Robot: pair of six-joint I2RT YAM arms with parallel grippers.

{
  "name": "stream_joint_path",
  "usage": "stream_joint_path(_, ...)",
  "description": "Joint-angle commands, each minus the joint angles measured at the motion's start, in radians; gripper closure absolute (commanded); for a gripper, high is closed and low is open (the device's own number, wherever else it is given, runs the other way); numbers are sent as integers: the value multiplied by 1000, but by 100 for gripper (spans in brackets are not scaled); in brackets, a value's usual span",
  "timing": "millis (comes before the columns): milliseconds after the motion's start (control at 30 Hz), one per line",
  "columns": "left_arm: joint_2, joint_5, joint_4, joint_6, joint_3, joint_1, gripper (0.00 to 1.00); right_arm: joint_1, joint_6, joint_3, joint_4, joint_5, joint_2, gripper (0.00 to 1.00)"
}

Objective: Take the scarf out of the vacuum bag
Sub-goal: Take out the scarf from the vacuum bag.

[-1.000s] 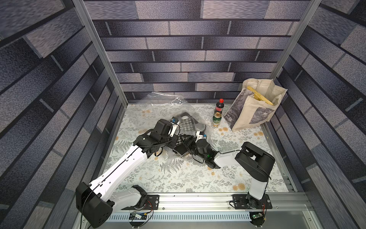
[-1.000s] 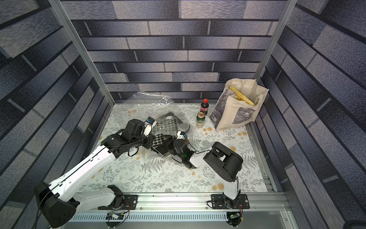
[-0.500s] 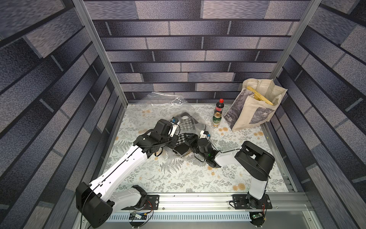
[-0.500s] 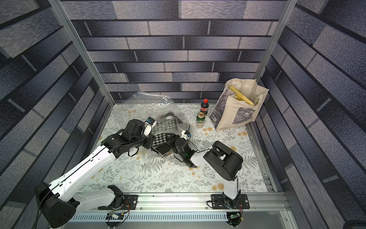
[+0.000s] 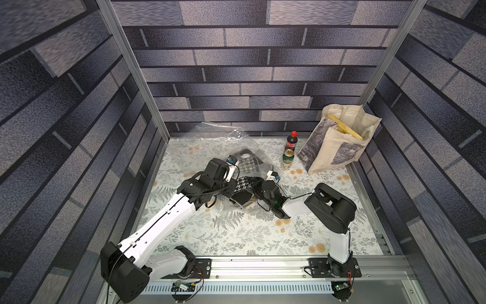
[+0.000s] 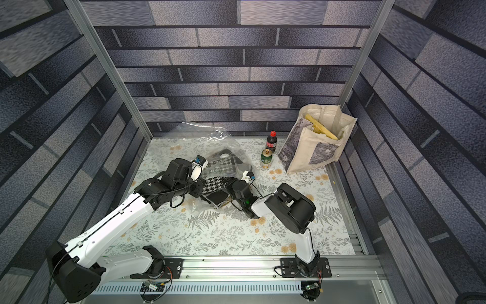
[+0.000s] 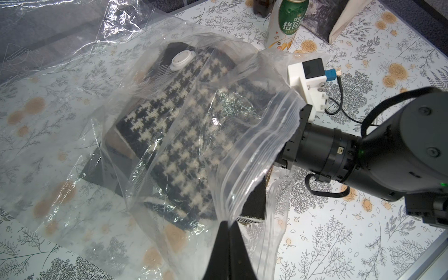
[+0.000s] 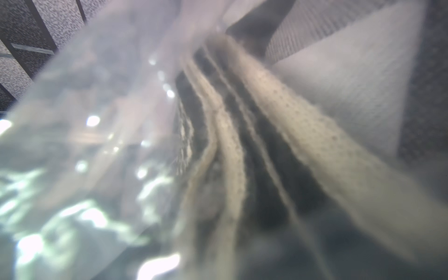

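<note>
The vacuum bag (image 7: 72,145) lies crumpled and clear in the middle of the table, its round white valve cap (image 7: 180,59) on top. Inside it is the folded black-and-cream houndstooth scarf (image 7: 184,135), seen in both top views (image 5: 243,184) (image 6: 214,184). My left gripper (image 7: 228,223) is shut on the zip-strip edge of the bag's mouth and holds it up. My right gripper (image 5: 256,186) reaches into that mouth; plastic and scarf hide its fingers. In the right wrist view, scarf folds (image 8: 266,145) fill the picture close up, under plastic (image 8: 84,121).
A green can (image 5: 288,158) and a cola bottle (image 5: 291,140) stand just behind and right of the bag. A cream tote bag (image 5: 339,142) leans in the back right corner. Brick-patterned walls close in three sides.
My right wrist has shifted a little toward the back of the table, at the bag's mouth. The left arm and its grip on the bag edge have not moved.
</note>
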Motion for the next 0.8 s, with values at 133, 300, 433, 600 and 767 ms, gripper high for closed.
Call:
stream_joint_path(133,-26,-18,-3,9,-10,-22,100,-16,-2,97,-4,-43,5,14)
stream_joint_path(300,-25,-27,-9,9,-5,-28,100,-16,-8,94,-18,-47,-37,13)
stream_joint_path(433,-22,-31,-12,9,-2,-34,100,-16,12,105,3,-75,-27,15)
stream_joint_path(600,-26,-40,-13,10,-6,-37,100,-1,10,128,-11,-87,-35,17)
stream_joint_path(767,-27,-37,-9,10,-5,-38,100,1,27,160,-27,-84,11,27)
